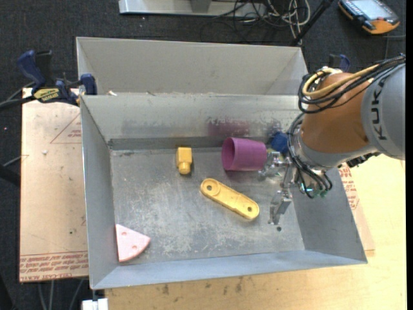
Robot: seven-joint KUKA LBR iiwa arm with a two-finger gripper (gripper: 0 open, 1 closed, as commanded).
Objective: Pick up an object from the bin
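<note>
My end effector [279,219] hangs low in the right part of the bin [97,186], close to the right wall and pointing down at the bare floor. I cannot tell whether it is open or closed from this angle. Above it, my wrist and its orange cover [335,124] reach in over the right rim, with cables looped across the top.

The nearest thing is the yellow bar [229,199], a flat, elongated piece with rounded ends and small holes. It lies on the floor just left of my end effector, slanting from upper left down to lower right. Its lower right end comes near my tip, but the two are apart. I am beside the bar, not over it.

Up and to the left of my end effector lies the purple cup [244,154], tipped on its side near the back wall with its mouth toward the left. Just right of the cup, by my wrist, sits a small blue piece [279,141], partly covered by my arm; I cannot tell what it is.

Farther left, near the back wall, stands a small yellow block [184,160], well apart from the bar and cup. The pink wedge [131,243] lies alone in the lower left corner, farthest from me.
</note>
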